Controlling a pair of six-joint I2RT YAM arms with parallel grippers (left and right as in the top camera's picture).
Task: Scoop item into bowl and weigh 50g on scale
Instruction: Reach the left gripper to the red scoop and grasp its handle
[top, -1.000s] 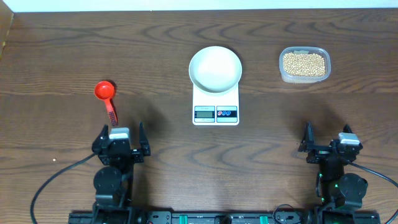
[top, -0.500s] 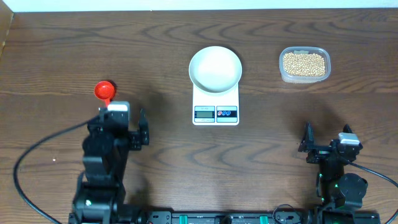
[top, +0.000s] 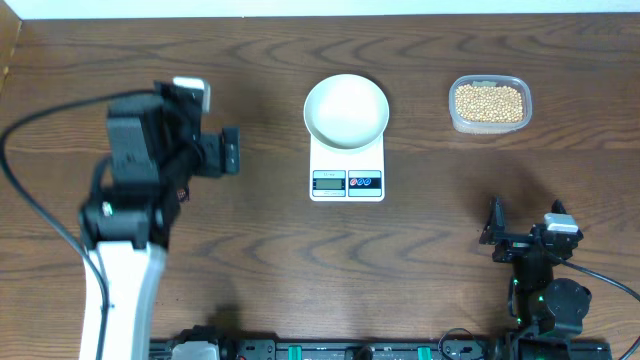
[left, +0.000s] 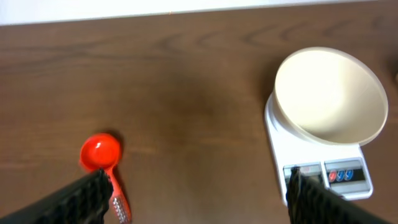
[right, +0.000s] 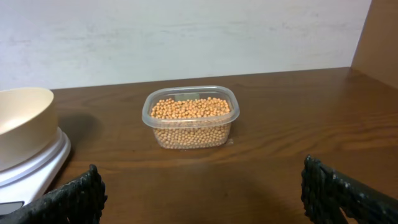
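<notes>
Pale-tan round beans (right: 191, 118), clear tub (right: 149, 121)

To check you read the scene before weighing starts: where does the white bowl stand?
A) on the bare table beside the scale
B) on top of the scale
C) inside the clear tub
B: the bowl rests on the scale, whose display shows beyond the bowl's rim; the clear tub stands apart.

On your dark wood-grain tabletop (top: 400, 260) you have a red scoop (left: 99, 152) lying flat at the left, handle pointing toward the near edge. Well apart, far right, a clear plastic tub (right: 231, 122) stands upright before a pale wall (right: 186, 31).
</notes>
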